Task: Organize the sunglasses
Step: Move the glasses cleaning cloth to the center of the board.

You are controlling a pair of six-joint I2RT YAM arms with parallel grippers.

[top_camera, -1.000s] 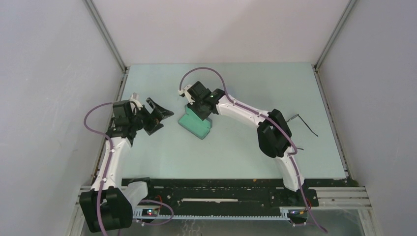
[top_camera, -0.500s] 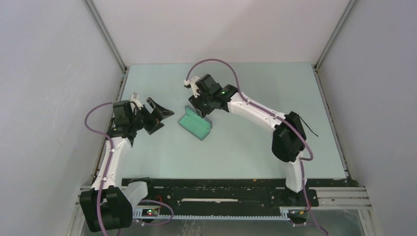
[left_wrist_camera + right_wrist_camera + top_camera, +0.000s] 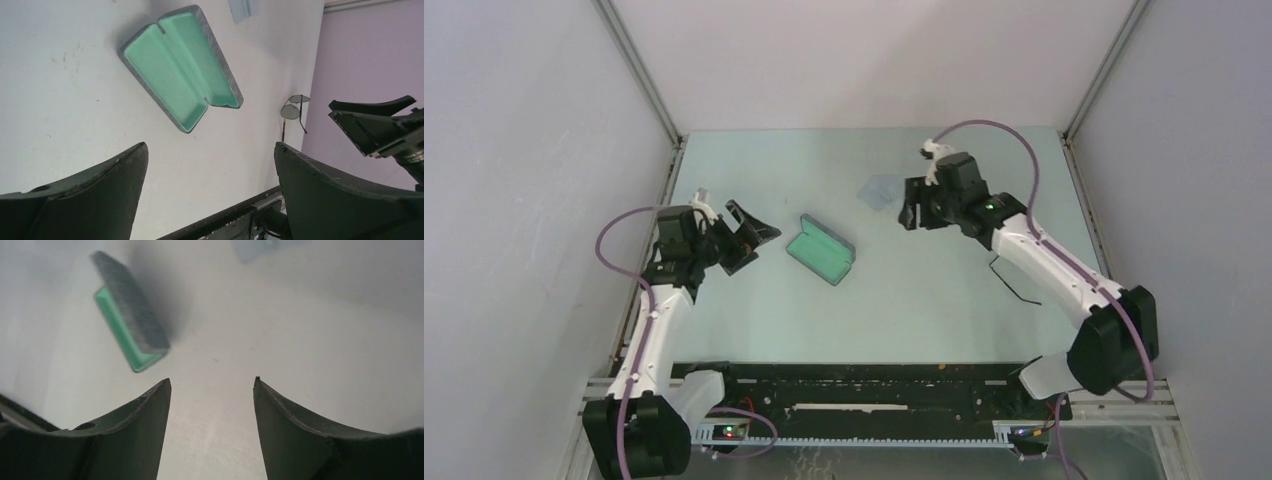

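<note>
Right jaws swung from the case (image 3: 821, 250) toward two o'clock.
We saw both jaws wide and empty; sunglasses (image 3: 289, 111) lay at four o'clock.

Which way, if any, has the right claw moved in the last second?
Yes. The right claw swung right, off the open slate-grey, green-lined case, to beside the pale translucent cloth.

Case (image 3: 182, 67): grey, speckled, felt-like outer shell; smooth matt mint-green lining. Table (image 3: 904, 310): pale, matt, faintly scuffed. Sunglasses (image 3: 289, 111): thin dark wire frame, looks metal.
</note>
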